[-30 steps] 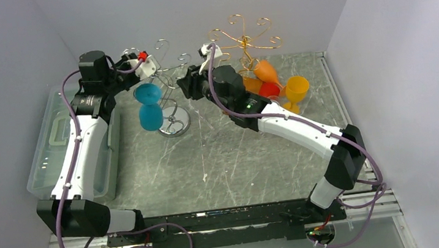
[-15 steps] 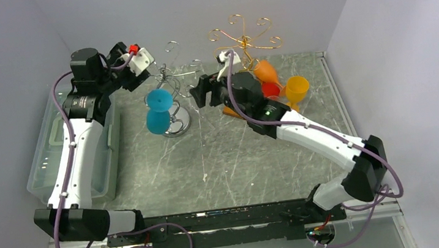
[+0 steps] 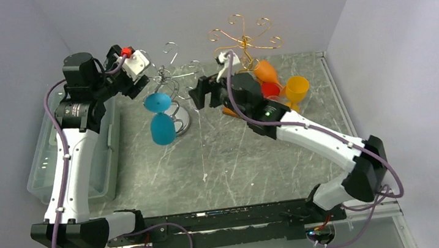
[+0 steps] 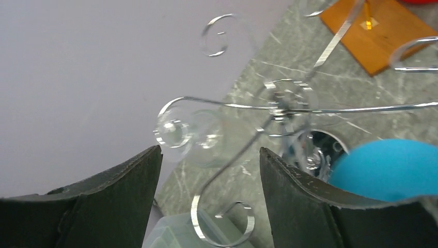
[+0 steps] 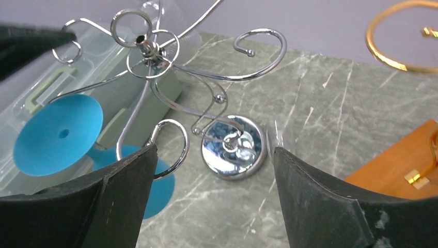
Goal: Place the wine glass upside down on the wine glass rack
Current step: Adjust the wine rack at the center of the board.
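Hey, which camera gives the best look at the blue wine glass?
Top external: the whole blue wine glass shows, foot up, bowl down, at the silver rack. Right wrist shows its foot clearly, but the bowl is partly hidden. Left wrist catches only a blue sliver.

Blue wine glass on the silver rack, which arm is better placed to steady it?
Probably left: the left gripper is open beside the blue wine glass, while the silver rack stands between it and the right gripper.
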Controlling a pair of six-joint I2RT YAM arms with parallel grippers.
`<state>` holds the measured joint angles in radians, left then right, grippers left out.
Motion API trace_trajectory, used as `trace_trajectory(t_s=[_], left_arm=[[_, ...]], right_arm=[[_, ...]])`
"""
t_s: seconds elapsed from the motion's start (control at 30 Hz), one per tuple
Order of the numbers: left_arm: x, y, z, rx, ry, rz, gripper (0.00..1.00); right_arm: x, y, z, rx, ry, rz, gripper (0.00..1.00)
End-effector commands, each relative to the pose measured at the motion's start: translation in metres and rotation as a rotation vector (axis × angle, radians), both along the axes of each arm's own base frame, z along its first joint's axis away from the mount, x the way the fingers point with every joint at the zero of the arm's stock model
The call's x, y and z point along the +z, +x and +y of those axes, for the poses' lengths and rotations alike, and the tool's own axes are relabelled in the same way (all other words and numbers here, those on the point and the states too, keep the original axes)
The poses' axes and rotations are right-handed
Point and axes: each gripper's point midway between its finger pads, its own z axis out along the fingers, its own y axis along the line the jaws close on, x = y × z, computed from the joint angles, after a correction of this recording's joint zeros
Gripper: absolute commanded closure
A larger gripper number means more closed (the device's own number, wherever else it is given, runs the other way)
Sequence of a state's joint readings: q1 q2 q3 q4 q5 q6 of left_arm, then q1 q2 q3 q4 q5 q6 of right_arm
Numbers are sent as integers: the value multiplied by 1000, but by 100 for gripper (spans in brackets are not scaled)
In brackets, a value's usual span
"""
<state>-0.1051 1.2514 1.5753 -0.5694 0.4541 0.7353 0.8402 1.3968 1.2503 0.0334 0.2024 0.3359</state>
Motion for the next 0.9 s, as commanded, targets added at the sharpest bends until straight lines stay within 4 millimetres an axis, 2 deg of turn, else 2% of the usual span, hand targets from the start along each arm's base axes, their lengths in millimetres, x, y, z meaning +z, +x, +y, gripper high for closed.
trace_trajectory(t_s=[0.0, 0.37, 0.63, 0.8, 0.87], left_arm=[[-19, -16, -14, -76, -43, 89, 25], [-6, -12, -5, -31, -19, 36, 27], [22, -5, 17, 95, 1, -56, 26], [37, -7, 25, 138, 1, -92, 26], [40, -9, 26, 147, 0, -88, 26]], right_arm=[[-22, 11, 14, 23, -117, 62, 17], [-20, 24, 37, 52, -95, 68, 22], [7, 32, 42, 53, -94, 17, 20], [23, 30, 31, 38, -91, -12, 13], [32, 27, 23, 30, -85, -29, 2]])
